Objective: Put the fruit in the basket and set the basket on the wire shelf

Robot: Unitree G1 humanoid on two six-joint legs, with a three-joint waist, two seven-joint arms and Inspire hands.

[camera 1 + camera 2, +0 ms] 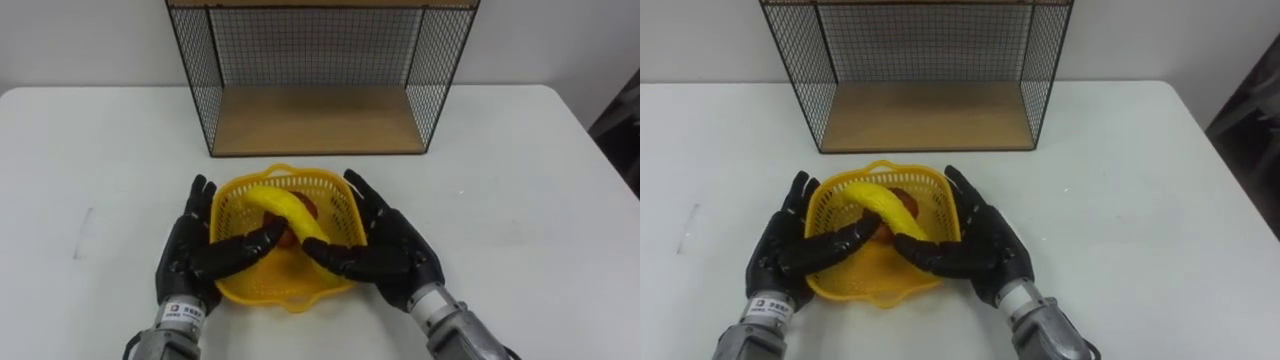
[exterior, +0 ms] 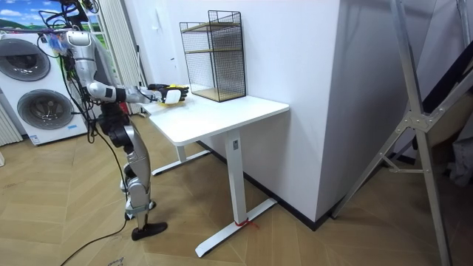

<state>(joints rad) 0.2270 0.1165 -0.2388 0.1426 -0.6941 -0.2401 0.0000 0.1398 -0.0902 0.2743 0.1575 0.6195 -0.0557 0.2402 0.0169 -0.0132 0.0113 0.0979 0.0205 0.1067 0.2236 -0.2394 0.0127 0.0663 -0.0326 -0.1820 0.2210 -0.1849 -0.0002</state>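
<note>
A yellow plastic basket (image 1: 270, 285) is in front of me at the white table (image 1: 520, 200), just short of the wire shelf (image 1: 318, 120). Inside it a banana (image 1: 290, 210) lies across a red fruit (image 1: 305, 208), which is mostly hidden. My left hand (image 1: 188, 250) is open at the basket's left wall and my right hand (image 1: 400, 250) at the right wall. On both, the fingers run along the outside and the thumb hooks over the rim into the basket. Whether the basket rests on the table or is slightly lifted, I cannot tell.
The shelf is a black wire box with a wooden floor, open towards me, standing at the table's far edge. In the room view I stand at the table's end on that view's left, arms stretched forward. Washing machines (image 2: 37, 96) are behind me.
</note>
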